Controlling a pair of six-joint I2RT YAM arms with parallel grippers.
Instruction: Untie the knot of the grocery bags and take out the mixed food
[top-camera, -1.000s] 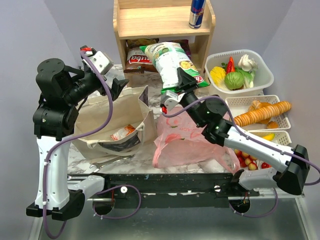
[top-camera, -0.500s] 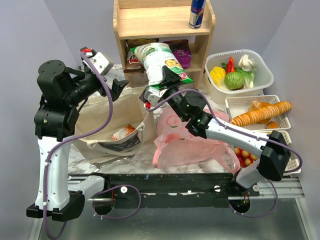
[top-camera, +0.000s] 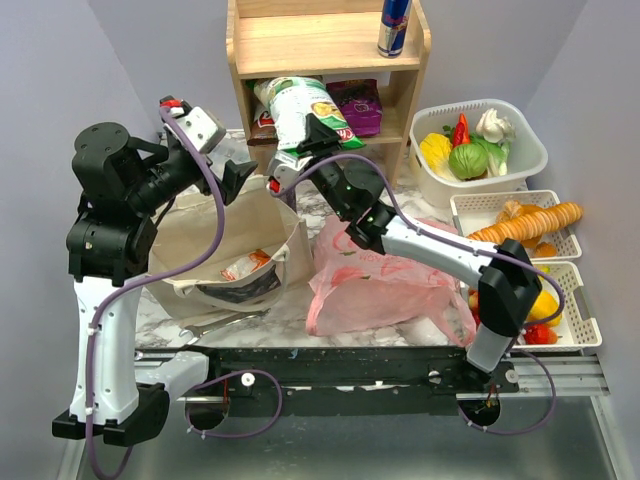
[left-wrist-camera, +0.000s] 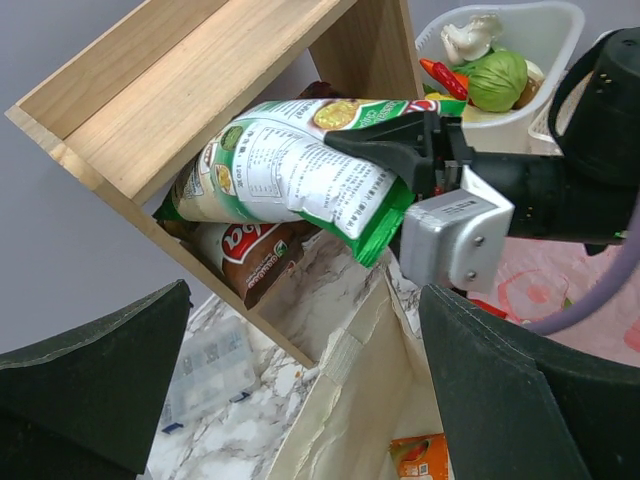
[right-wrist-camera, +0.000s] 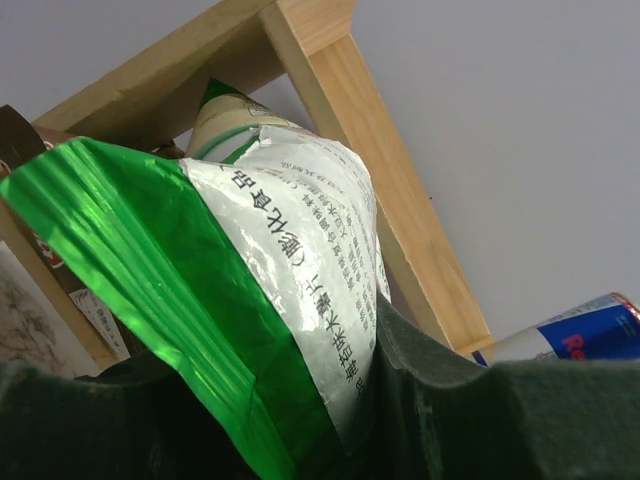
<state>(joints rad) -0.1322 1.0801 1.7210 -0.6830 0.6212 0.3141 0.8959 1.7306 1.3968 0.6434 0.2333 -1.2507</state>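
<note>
- The right gripper (top-camera: 312, 138) is pinched on the crimped green end of the snack bag (top-camera: 300, 103) — a puffy, glossy white-and-green foil pouch. It holds the pouch tilted at the mouth of the shelf's lower bay, with the far end poked inside.
- The shelf (top-camera: 322, 45) is plain pale wood with flat side panels. A blue-silver can (top-camera: 393, 25) stands upright on its upper board. The lower bay holds a brown chip bag (left-wrist-camera: 250, 255) and a purple packet (top-camera: 355, 100).
- The left gripper (top-camera: 237, 177) is spread wide with nothing between its fingers. It hangs over the far edge of the tote (top-camera: 225, 225), facing the shelf.
- The tote is limp beige canvas with its mouth gaping, and an orange-and-white wrapper (top-camera: 243, 265) lies inside.
- The pink bag (top-camera: 380, 285) is thin, crinkly and translucent with red print. It lies slumped on the marble table (top-camera: 285, 315) just right of the tote, beneath the right arm, and I can't make out the knot on it.
- The basket (top-camera: 522, 140) is white slotted plastic with rounded corners. It holds a red pepper (top-camera: 461, 130), a round green fruit (top-camera: 467, 160), a pale garlic bulb (top-camera: 492, 123) and something yellow.
- Two shallow white trays sit at the right. The far tray (top-camera: 460, 205) carries a long ridged orange piece (top-camera: 525, 227). The near tray (top-camera: 588, 325) holds a yellow piece and small red ones — partly hidden by the arm.
</note>
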